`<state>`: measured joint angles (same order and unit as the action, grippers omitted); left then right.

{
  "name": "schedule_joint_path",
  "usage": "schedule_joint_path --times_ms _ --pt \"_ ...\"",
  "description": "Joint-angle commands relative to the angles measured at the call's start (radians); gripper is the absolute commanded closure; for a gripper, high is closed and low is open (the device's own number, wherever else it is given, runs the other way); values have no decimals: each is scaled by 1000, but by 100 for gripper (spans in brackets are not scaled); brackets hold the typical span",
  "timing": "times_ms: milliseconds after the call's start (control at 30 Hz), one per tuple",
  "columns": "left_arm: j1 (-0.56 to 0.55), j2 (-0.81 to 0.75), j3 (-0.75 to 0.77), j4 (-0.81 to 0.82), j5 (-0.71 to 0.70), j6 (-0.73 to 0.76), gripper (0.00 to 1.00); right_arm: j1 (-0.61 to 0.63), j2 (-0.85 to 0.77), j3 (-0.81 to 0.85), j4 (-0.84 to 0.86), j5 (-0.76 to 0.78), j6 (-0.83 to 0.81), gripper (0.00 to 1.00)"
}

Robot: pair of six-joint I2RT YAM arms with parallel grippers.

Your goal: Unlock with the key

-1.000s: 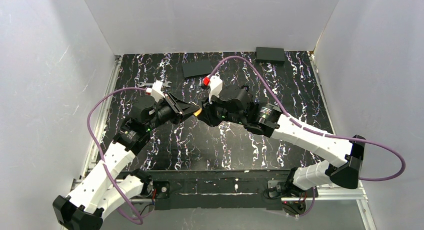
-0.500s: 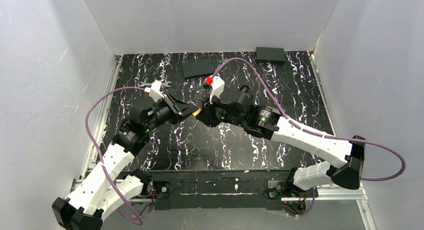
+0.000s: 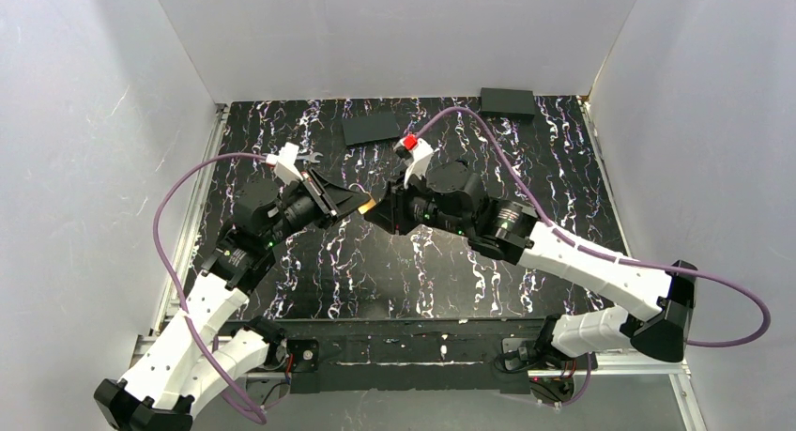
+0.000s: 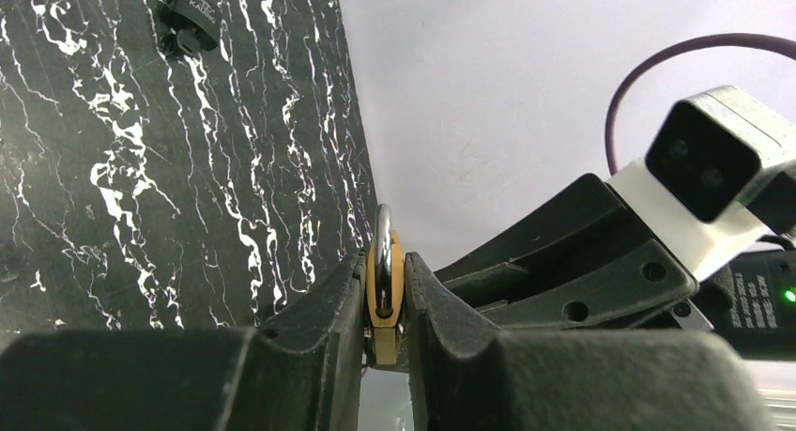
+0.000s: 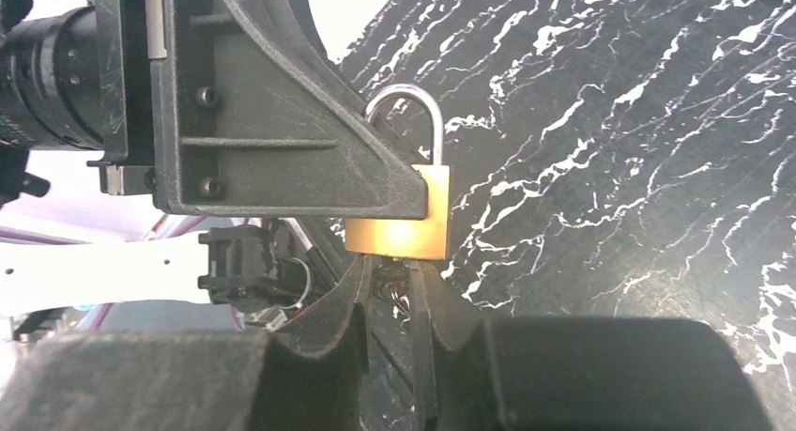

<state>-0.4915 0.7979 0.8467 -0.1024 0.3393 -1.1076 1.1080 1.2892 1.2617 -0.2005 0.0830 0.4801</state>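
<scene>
My left gripper [image 4: 385,290] is clamped on the brass padlock [image 5: 398,226], loop end up, and my right gripper [image 5: 388,276] sits almost closed just under its bottom, so I think it pinches the hidden key pointing up.

The white left arm [image 3: 211,304] and right arm [image 3: 582,262] reached inward, tips meeting. The left gripper [image 4: 385,304] clamped a brass padlock [image 5: 399,220]. The right gripper [image 5: 388,285] had its fingers nearly together.

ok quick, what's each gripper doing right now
Left gripper: closed on the brass padlock.
Right gripper: closed just under the padlock; what it grips cannot be told.
</scene>
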Motion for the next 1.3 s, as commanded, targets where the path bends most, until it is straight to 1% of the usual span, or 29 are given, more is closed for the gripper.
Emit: schedule_joint_path --times_ms 0,167,633,800,900,933,1000,1033,1067,1100,1133,1200,1267 --pt "-15 -20 40 68 160 20 100 -62 -28 -29 181 -103 90 99" --pt "-15 -21 40 85 187 25 100 -128 -51 -77 255 -195 152 99" --pt "-15 -5 51 111 225 32 100 -178 -56 -124 331 -275 215 99" --pt "-15 -17 40 143 232 35 100 -208 -54 -152 390 -354 261 99" --pt "-15 -26 40 138 218 35 100 -221 -61 -150 368 -378 262 98" --pt "-15 -29 42 133 210 35 100 -226 -69 -151 356 -380 256 84" --pt "-15 -33 47 119 196 35 100 -233 -92 -157 333 -384 235 49" --pt "-15 -34 50 111 188 37 100 -237 -106 -160 318 -388 223 34" --pt "-15 -35 52 109 180 39 100 -241 -124 -164 300 -393 209 24" --pt "-15 -35 54 107 175 39 100 -246 -131 -168 280 -402 193 18" --pt "-16 -37 53 108 170 40 100 -254 -143 -174 257 -407 175 16" --pt "-15 -39 45 109 168 34 100 -275 -160 -201 245 -423 178 15" --pt "-14 -41 33 134 174 22 100 -296 -170 -237 282 -455 215 16"
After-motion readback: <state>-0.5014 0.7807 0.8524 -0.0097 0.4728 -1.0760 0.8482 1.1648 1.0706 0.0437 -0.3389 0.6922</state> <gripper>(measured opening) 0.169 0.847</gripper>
